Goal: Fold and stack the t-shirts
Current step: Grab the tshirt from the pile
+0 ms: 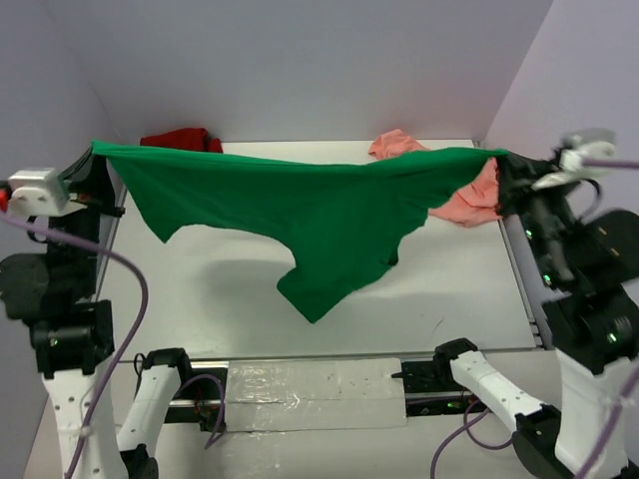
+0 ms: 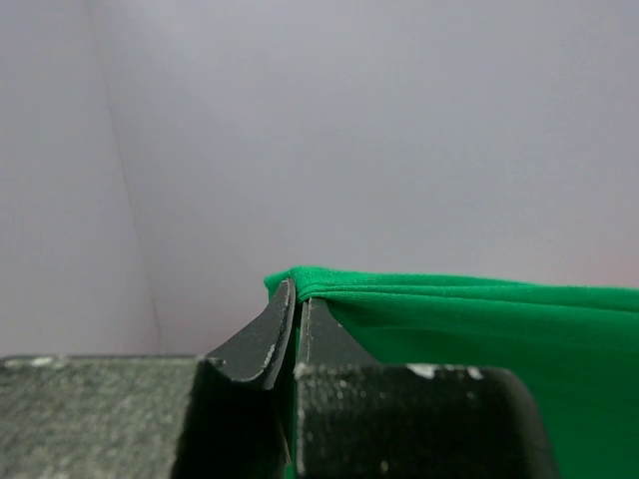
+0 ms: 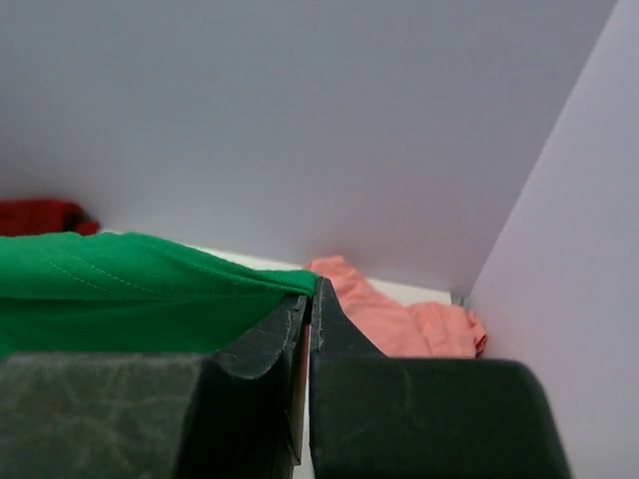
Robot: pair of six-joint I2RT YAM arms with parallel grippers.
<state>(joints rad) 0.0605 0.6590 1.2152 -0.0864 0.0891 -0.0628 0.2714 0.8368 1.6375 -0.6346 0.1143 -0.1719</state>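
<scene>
The green t-shirt [image 1: 310,210] hangs stretched in the air between both grippers, its lower part drooping toward the table. My left gripper [image 1: 97,152] is shut on its left edge; the left wrist view shows my left gripper [image 2: 297,291] with the green t-shirt [image 2: 479,319] pinched between the jaws. My right gripper [image 1: 502,160] is shut on the right edge, also shown in the right wrist view [image 3: 310,289] with the green t-shirt [image 3: 120,289]. The dark red t-shirt [image 1: 182,140] lies crumpled at the back left. The salmon pink t-shirt [image 1: 469,200] lies crumpled at the back right.
The white table [image 1: 469,289] is walled by pale panels at the back and both sides. A taped clear sheet [image 1: 315,394] lies at the near edge between the arm bases. The pink t-shirt [image 3: 399,314] and red t-shirt [image 3: 40,215] show in the right wrist view.
</scene>
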